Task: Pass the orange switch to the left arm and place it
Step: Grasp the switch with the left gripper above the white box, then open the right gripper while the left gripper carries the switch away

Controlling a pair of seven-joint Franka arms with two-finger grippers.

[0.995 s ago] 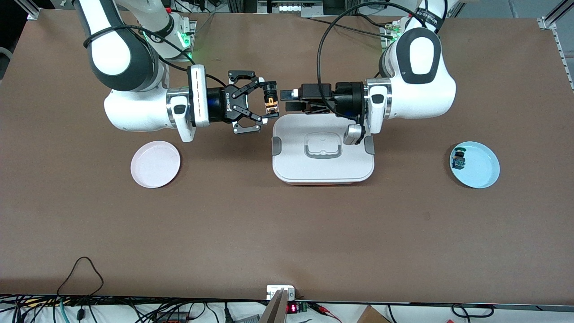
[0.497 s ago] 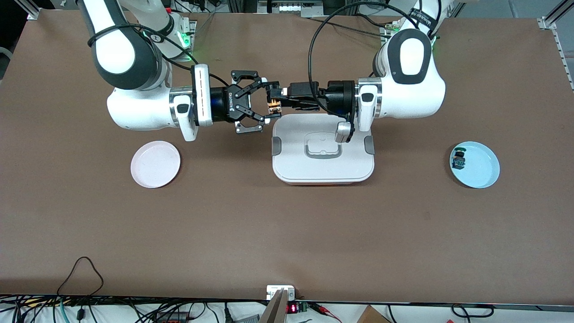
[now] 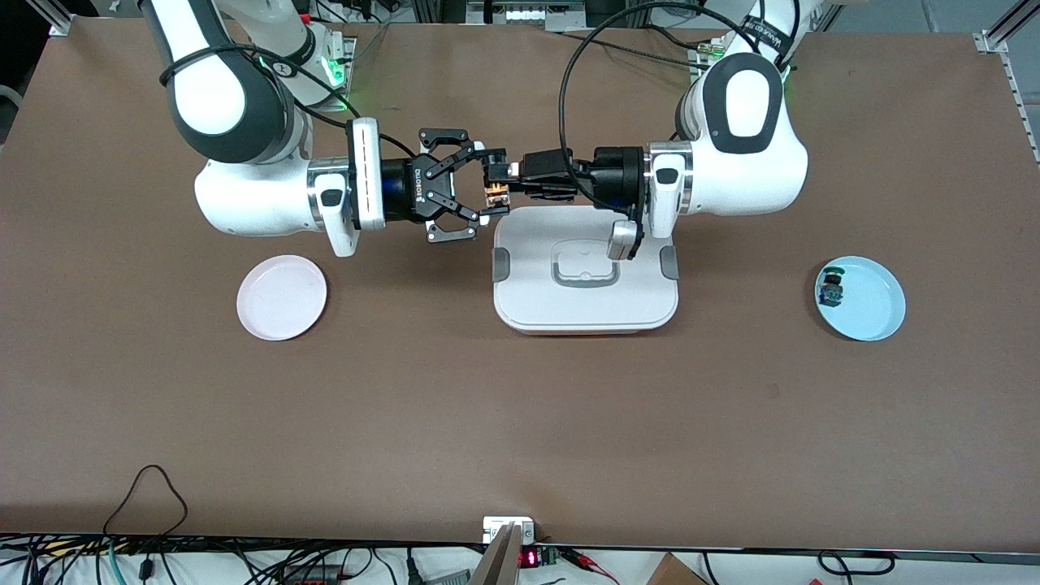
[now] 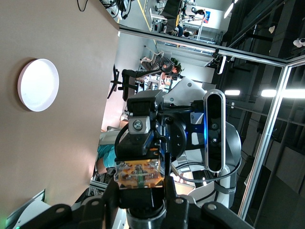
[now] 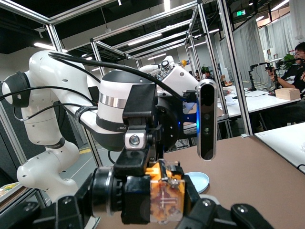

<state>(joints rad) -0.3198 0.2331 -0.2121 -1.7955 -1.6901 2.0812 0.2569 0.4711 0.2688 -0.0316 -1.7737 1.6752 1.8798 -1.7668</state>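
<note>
The orange switch [image 3: 492,191], black body with orange parts, hangs in the air between both grippers, just off the box's corner toward the right arm's end. My right gripper [image 3: 481,183] is shut on it, end to end. My left gripper [image 3: 504,180] reaches over the white box [image 3: 585,301], and its fingers lie against the switch's black body. In the left wrist view the switch [image 4: 140,174] sits snug between my left fingers [image 4: 110,195]. In the right wrist view the switch [image 5: 167,200] fills my right gripper [image 5: 143,207].
A pink plate [image 3: 282,296] lies toward the right arm's end. A light blue plate [image 3: 873,313] toward the left arm's end holds a green-and-blue switch [image 3: 830,288]. Cables loop above the left wrist.
My left gripper has moved toward my right gripper, and its fingers now flank the switch. My right gripper has shifted a little toward it, still holding the switch. Little has changed in the last half second.
</note>
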